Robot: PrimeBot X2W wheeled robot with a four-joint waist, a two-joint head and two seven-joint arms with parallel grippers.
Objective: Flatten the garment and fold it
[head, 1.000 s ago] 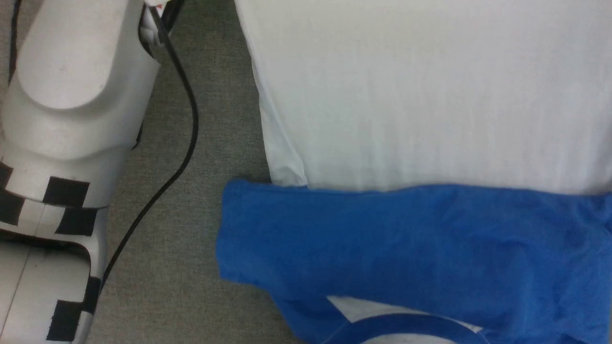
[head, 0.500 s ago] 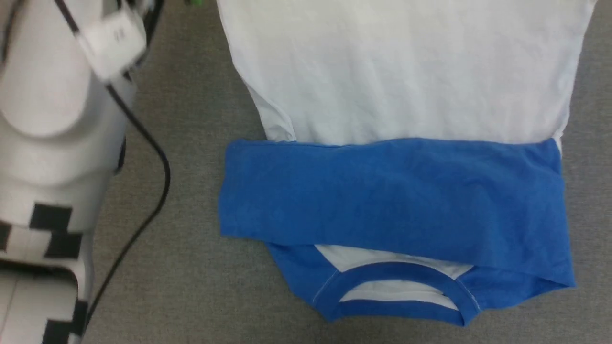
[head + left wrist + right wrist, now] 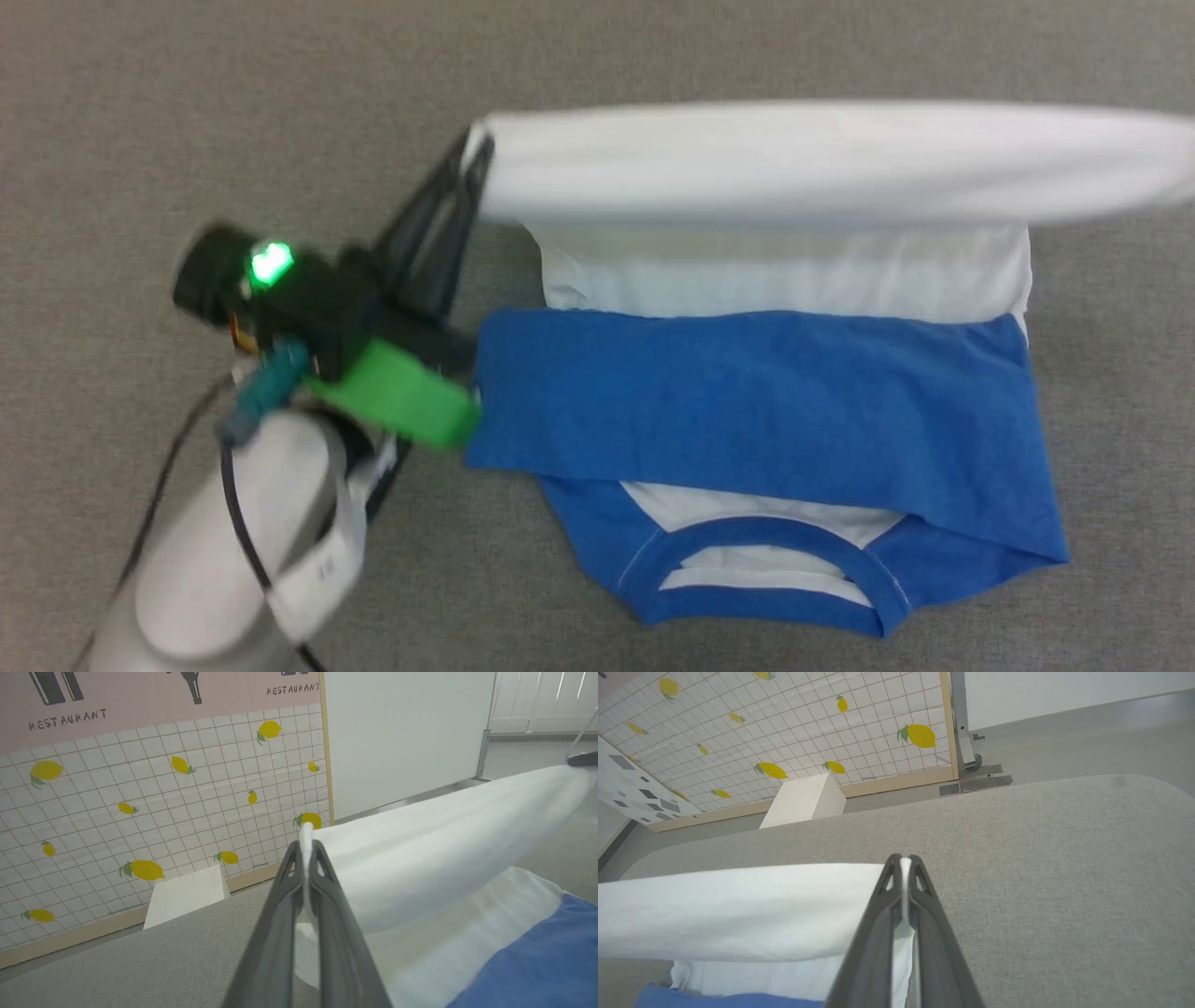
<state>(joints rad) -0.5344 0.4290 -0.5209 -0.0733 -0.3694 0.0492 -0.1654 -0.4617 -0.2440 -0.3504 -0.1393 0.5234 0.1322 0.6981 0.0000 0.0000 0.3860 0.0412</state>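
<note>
Here, the garment is laid on the grey surface, a blue sleeve folded across it. Its white hem is held lifted, its 2 corners clamped by the left gripper and right gripper.

In the head view, the lifted white edge of the garment is smeared by motion and runs off the right edge of the frame. The left arm is blurred and cut off at the lower left. The blue sleeve across the middle hides the body beneath it.
</note>
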